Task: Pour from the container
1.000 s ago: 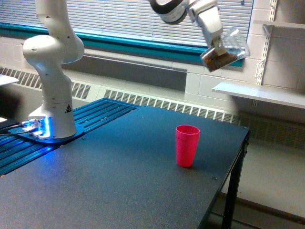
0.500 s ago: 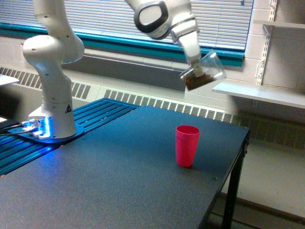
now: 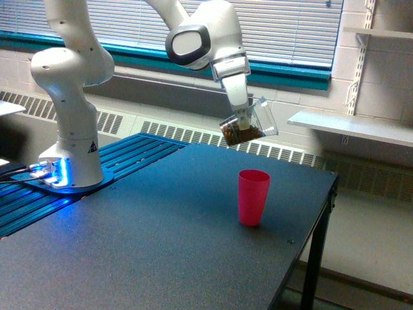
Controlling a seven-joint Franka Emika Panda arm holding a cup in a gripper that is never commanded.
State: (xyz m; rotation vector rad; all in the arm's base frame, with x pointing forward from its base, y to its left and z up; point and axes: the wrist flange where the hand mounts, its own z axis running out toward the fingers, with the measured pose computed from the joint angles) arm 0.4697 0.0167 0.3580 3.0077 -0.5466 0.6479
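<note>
The dark bench is seen with the pink cup standing upright on it. Above that cup, slightly toward the exterior view's left and well clear of its rim, the clear container is held tilted, brown bits gathered at its lower end. The jaws are closed on its wall. It is judged light, stiff, smooth and possibly slippery; a mid-wall hold appears best kept.
</note>
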